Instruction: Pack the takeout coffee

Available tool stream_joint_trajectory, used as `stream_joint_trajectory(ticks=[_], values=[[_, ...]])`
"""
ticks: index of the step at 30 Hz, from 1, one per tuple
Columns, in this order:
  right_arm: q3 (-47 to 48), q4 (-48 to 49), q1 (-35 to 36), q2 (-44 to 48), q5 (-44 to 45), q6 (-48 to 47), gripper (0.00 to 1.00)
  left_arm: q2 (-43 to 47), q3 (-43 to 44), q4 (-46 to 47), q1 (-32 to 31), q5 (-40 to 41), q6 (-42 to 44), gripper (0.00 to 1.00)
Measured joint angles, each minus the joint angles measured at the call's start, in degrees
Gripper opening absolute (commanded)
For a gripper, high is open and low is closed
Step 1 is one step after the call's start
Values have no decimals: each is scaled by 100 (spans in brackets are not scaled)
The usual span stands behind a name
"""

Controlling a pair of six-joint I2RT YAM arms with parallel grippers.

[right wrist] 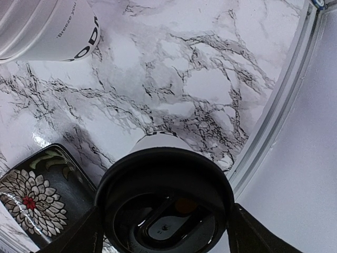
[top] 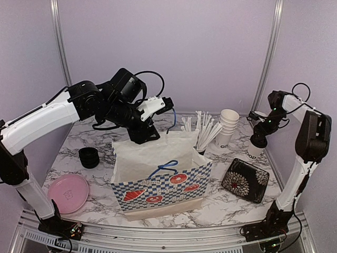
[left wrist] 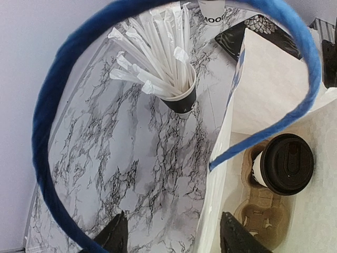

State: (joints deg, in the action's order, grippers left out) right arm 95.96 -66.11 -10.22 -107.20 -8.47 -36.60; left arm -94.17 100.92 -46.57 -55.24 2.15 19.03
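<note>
Left wrist: one bagged cup (left wrist: 284, 163); left fingers (left wrist: 113, 237) apart, empty; right fingers (right wrist: 79, 234) astride second cup (right wrist: 164, 205), grip unclear

Robot lab test cell: plain lilac wall panels (top: 168, 47), bare aluminium corner posts (top: 59, 37), marble-print tabletop (top: 66, 153), metal front rail (top: 158, 237) carrying the arm bases (top: 58, 227).

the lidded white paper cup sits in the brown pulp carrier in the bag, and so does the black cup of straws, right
No: the small black cup of white straws stands outside the white paper bag, on the marble table, per the left wrist view. Rest holds.
</note>
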Motion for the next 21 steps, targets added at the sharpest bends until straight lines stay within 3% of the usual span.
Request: stream_joint_trajectory(ticks=[8,12,17,21], values=[[-37,-42,0,0,0,0,80,46,-264,-76,116,-17,-168,62],[-131,-50,0,2,9,-9,73,46,-369,-173,136,-15,-221,60],[-133,-61,-2,17,-2,-4,70,46,-385,-181,221,-22,-262,53],[-170,-68,-2,162,-26,-11,69,0,-378,-181,361,-52,-310,38]])
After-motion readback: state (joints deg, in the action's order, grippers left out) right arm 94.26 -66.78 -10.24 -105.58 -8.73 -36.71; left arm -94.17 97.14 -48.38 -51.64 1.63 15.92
